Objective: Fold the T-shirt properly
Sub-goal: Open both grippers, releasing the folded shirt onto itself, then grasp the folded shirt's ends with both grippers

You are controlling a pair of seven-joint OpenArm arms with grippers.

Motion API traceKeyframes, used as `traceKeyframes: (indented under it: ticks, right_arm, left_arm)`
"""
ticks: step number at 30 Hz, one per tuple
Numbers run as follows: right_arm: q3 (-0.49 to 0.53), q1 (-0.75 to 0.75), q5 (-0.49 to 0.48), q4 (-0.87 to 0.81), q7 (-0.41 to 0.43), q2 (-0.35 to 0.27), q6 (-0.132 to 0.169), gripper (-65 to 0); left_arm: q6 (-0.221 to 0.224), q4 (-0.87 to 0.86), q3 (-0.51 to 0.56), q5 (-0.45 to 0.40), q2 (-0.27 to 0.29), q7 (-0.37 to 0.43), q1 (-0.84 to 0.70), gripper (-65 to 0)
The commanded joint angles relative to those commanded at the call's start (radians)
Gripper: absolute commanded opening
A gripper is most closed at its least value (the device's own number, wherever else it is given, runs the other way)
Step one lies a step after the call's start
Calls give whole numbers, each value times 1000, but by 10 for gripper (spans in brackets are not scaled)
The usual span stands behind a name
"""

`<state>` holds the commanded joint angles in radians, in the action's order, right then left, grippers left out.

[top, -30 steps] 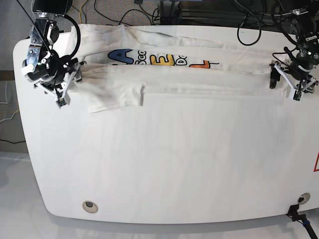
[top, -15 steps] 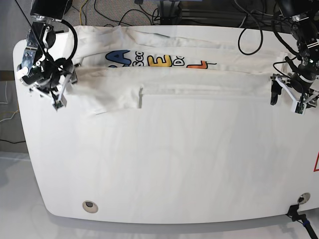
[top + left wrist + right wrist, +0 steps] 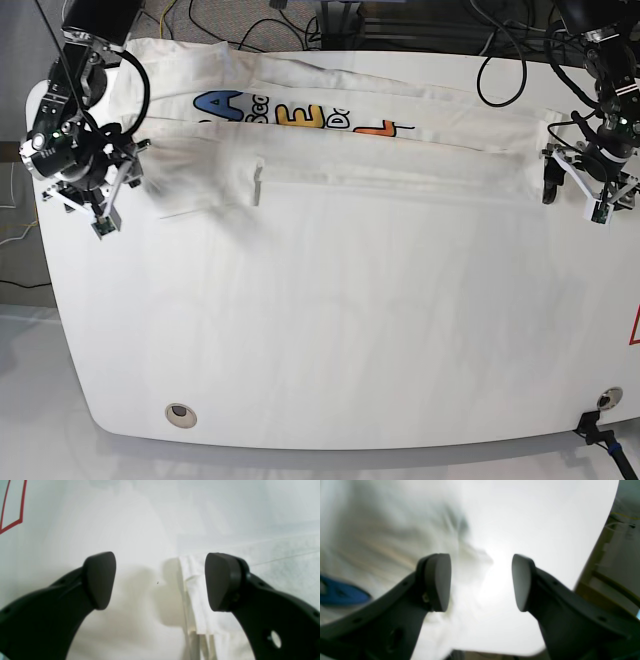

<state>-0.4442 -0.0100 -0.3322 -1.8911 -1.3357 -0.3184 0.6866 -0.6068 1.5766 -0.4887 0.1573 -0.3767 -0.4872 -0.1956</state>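
T-shirt [image 3: 400,170] lies in a long folded strip across the far part of the white table [image 3: 330,330], with a flap of white cloth [image 3: 210,185] reaching toward the near side, close to the right gripper [image 3: 480,582]. Along the strip, parts of blue, yellow and orange print [image 3: 300,114] are visible. The left gripper [image 3: 160,581] has its fingers spread apart at the other end of the shirt, and one finger is over the edge of the cloth. The right gripper also has its fingers spread, with nothing pinched between them; its wrist view is blurred.
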Motion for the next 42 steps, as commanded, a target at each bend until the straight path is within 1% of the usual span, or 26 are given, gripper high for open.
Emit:
traceKeyframes:
  ticks: [3,6,8,13,15,18,24,25,27,37,38,39,40,42]
  right_arm:
    - [0,57,2,86,5,37,0,-277]
    - [-2,92,2,207,63,52,0,-277]
    - [-2,104,2,288,107,52,0,-277]
    - [-5,147,2,430,173,48,0,-277]
    - [-5,150,2,471,210,44,0,-277]
    - [-5,176,2,523,221,34,0,-277]
    - [-3,169,0,540,222,43,2,-277]
    - [-2,167,0,540,221,49,12,-277]
    - [-2,158,0,540,218,71,12,-277]
    - [0,126,0,539,216,95,12,-280]
    - [0,126,0,539,216,97,12,-298]
    - [0,126,0,539,216,97,12,-337]
    - [0,126,0,539,216,97,12,-392]
    - [0,126,0,539,216,97,12,-534]
  left_arm:
    - [0,2,0,0,0,0,-2,-124]
    - [0,8,0,0,3,0,-6,-124]
    - [0,8,-2,0,23,0,-5,-124]
    - [0,6,0,0,29,0,-6,-124]
    - [0,6,0,0,41,0,-5,-124]
    - [0,6,0,0,41,0,-3,-124]
    - [0,6,0,0,41,0,-3,-124]
    - [0,6,0,0,41,0,-3,-124]
    - [0,6,0,0,40,0,-3,-124]
    - [0,2,0,0,40,0,-2,-124]
    - [0,2,0,0,40,0,-2,-124]
    - [0,2,0,0,40,0,-2,-124]
    - [0,2,0,0,40,0,-2,-124]
    - [0,2,2,0,40,0,-2,-124]
